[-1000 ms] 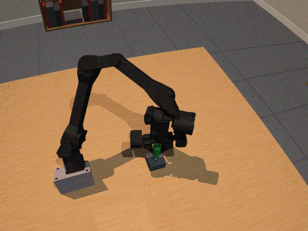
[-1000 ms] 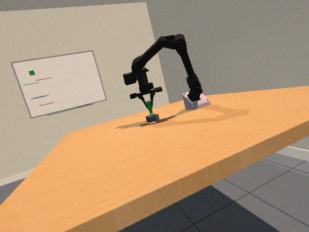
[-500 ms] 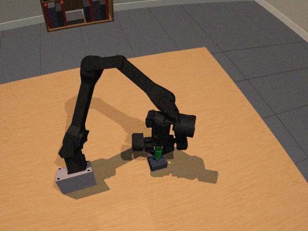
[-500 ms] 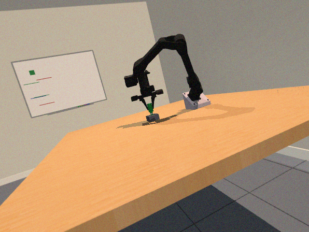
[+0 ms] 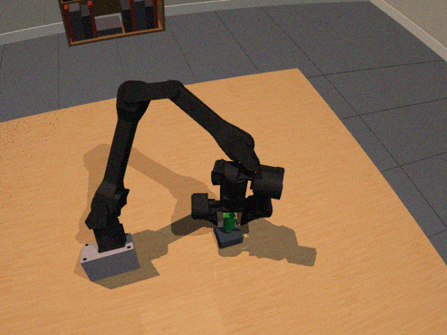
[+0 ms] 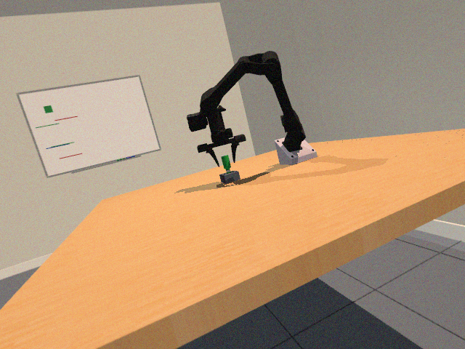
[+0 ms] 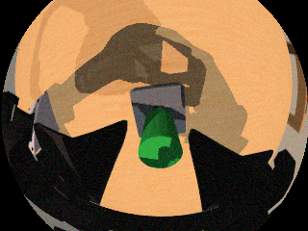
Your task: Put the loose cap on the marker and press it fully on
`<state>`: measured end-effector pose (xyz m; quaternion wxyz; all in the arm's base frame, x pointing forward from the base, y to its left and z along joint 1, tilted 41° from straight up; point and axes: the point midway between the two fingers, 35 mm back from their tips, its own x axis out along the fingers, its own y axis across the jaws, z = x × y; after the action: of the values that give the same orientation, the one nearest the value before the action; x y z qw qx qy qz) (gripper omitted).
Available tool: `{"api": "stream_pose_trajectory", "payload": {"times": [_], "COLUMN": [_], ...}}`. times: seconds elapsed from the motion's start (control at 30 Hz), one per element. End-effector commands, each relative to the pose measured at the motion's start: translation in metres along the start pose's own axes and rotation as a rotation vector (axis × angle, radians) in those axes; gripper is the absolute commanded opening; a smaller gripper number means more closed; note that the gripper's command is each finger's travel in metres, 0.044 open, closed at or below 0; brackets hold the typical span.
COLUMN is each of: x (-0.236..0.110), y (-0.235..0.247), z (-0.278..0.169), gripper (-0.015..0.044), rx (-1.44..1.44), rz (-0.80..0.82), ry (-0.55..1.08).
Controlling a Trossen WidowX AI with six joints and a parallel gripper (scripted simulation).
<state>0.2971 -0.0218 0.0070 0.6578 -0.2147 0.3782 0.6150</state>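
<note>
While claw (image 6: pixel 224 155) gapes, glossy green cap (image 6: pixel 225 162) tops marker.

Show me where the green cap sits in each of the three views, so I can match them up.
Top: cap just right of centre, between the open pincer's fingers.
Exterior: cap centre-left, above mid-height, below the pincer.
Wrist: cap dead centre, pointing at the camera.
Shared landmark: the grey holder block directly under the cap.

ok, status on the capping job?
Done: the green cap sits on the marker in the holder; whether it clicked fully on can't be seen. In hand: the gripper is open, fingers either side of the cap with gaps showing. Left: lift the arm away.
</note>
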Motion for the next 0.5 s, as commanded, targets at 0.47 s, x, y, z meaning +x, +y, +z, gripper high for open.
{"api": "stream_pose_trajectory", "payload": {"times": [0.47], "x": [-0.075], "y": [0.000], "z": [-0.001], "gripper": [0.0440], "rx": [0.001], "rz": [0.000], "ry": [0.002]}}
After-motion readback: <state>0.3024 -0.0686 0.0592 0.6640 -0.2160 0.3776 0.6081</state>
